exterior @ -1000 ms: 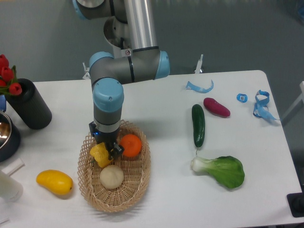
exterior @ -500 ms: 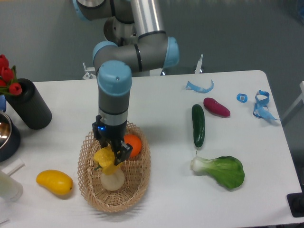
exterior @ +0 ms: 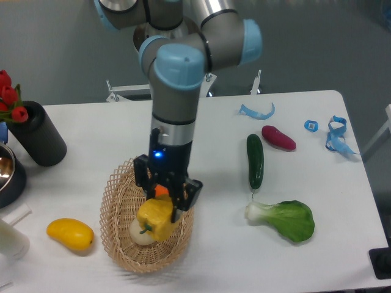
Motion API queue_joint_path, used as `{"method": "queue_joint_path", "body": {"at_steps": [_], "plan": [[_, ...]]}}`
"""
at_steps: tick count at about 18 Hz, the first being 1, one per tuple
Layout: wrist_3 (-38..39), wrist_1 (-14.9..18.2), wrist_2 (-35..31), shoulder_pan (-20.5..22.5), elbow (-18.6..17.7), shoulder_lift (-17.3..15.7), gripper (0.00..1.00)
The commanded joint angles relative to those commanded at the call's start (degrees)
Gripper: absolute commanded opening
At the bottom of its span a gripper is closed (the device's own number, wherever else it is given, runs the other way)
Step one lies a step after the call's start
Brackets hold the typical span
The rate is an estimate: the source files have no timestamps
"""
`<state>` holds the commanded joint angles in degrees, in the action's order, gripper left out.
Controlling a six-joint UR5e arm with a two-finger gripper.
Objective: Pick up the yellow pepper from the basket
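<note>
The yellow pepper (exterior: 155, 219) is hanging above the basket (exterior: 116, 244), clenched in the gripper (exterior: 160, 210), which is blocking most of the orange (exterior: 160, 190). A slanting upward lift should be keeping the grip steady and clearing the wicker rim.

Bright, even overhead light; soft shadows; sharp focus throughout

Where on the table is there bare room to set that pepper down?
Bare table lies along the front edge, right of the basket and below the bok choy; also between the basket and cucumber. The left side is crowded: mango, black vase, bowl.
</note>
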<state>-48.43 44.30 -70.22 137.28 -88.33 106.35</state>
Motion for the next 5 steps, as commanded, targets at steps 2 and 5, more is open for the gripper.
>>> {"method": "queue_joint_path", "body": {"at_steps": [2, 5], "plan": [[0.0, 0.0, 0.0, 0.4, 0.0, -0.1, 0.42], [0.0, 0.0, 0.0, 0.4, 0.1, 0.0, 0.42]]}}
